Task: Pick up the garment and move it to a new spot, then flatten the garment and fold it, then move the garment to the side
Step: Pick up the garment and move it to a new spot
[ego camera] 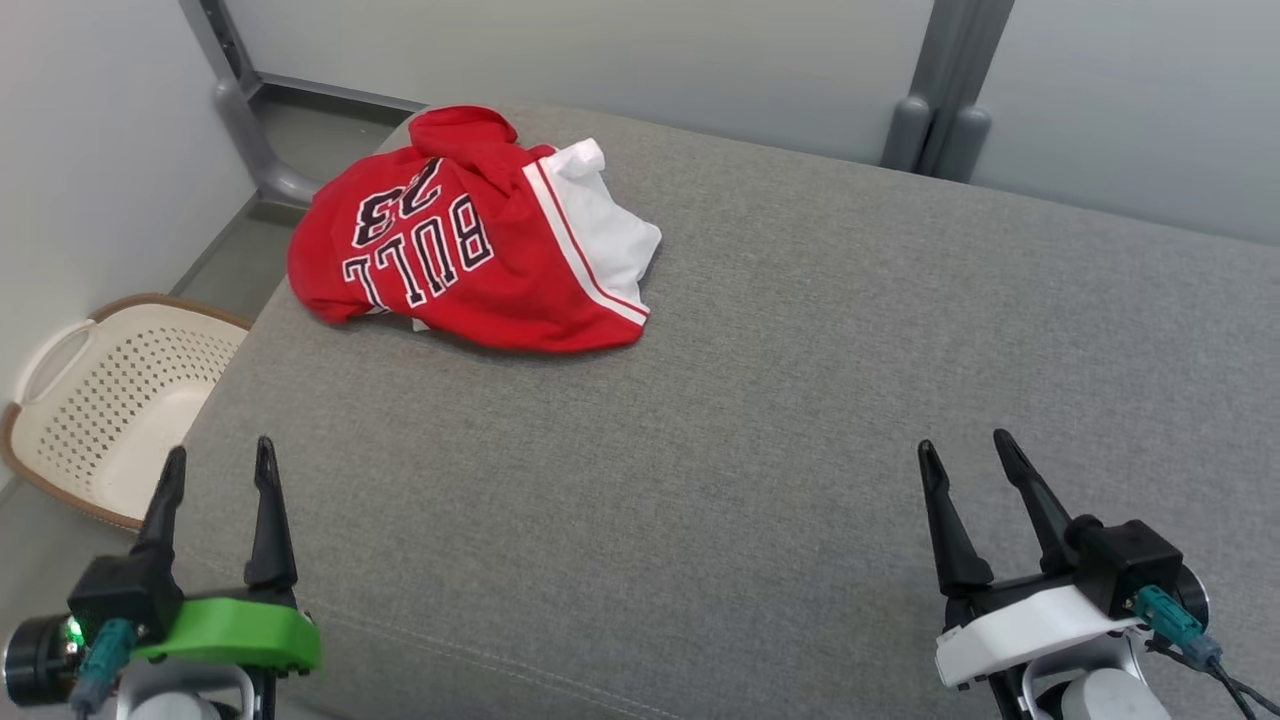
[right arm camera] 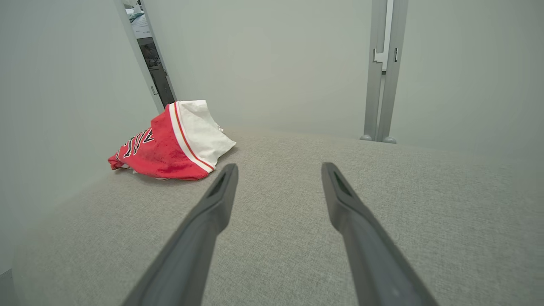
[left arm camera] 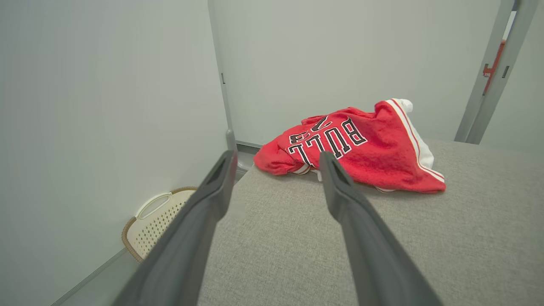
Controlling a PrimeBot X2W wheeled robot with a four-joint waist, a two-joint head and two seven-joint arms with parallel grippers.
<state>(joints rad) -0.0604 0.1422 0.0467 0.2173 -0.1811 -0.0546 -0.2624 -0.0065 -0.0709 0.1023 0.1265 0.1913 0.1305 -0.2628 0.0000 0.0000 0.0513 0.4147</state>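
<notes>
You'll find the garment (ego camera: 470, 250) bunched in a heap at the far left corner of the grey padded surface (ego camera: 750, 400). Its outline and part of its lettering are folded out of sight. The surface's left edge cuts off the cream basket (ego camera: 110, 400) on the floor. Pale wall panels (ego camera: 600, 50) close in the space. Your left gripper (ego camera: 221, 448) and right gripper (ego camera: 965, 442) sit over the near edge, jaws spread wide and holding nothing.

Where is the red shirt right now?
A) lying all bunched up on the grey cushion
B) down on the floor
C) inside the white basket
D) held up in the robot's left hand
A: the red shirt lies crumpled on the grey cushion, while the left hand and right hand are both open and well short of it.
</notes>
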